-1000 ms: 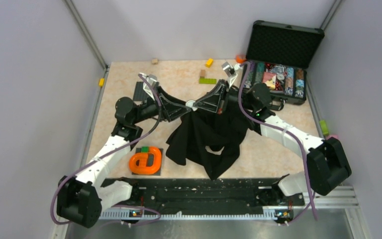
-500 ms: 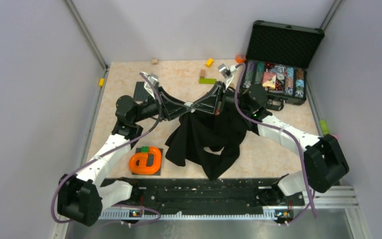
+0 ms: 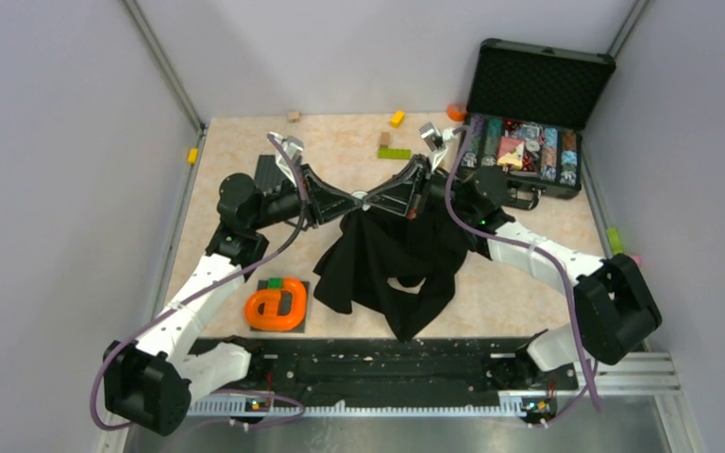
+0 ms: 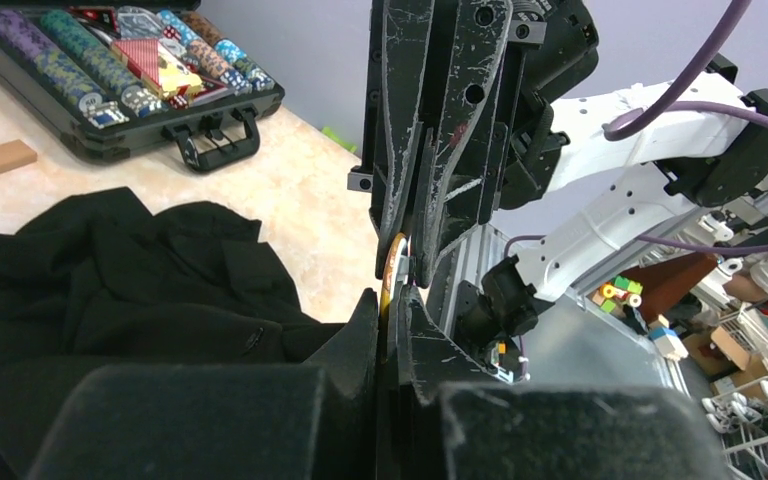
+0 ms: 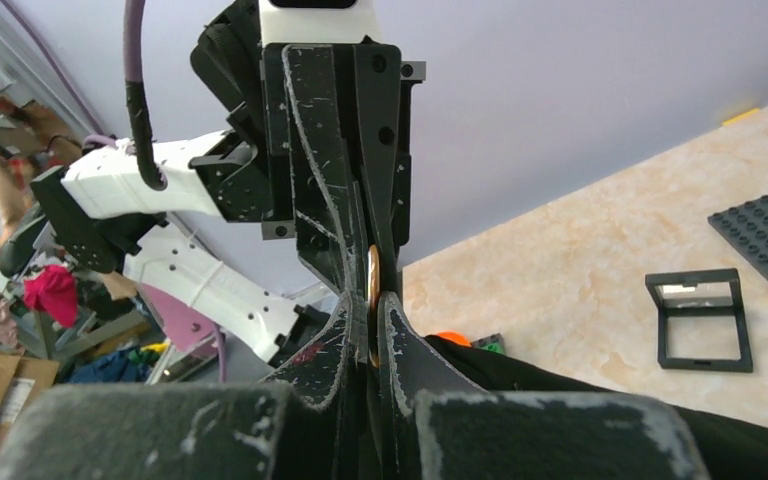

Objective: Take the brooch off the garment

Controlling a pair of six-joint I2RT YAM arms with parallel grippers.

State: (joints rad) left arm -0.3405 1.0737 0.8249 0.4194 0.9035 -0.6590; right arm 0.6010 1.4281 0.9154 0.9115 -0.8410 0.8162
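The brooch [image 3: 362,198] is a small round whitish disc held up above the table, between the two arms. Below it the black garment [image 3: 396,264] hangs down to the tabletop in folds. My left gripper [image 3: 353,199] comes in from the left and is shut on the brooch. My right gripper [image 3: 370,199] meets it tip to tip from the right, also shut on the disc. In the left wrist view the brooch edge [image 4: 392,275] shows between my left gripper [image 4: 388,298] jaws. The right wrist view shows the same edge [image 5: 372,290] inside my right gripper [image 5: 370,302].
An open black case [image 3: 529,142] of coloured chips stands at the back right. An orange ring-shaped piece [image 3: 277,307] lies at the front left and a black studded plate [image 3: 266,175] behind my left arm. Small blocks [image 3: 394,153] are scattered along the back.
My left gripper has closed onto the brooch. Both wrists have stayed essentially in place, with the garment still hanging below.
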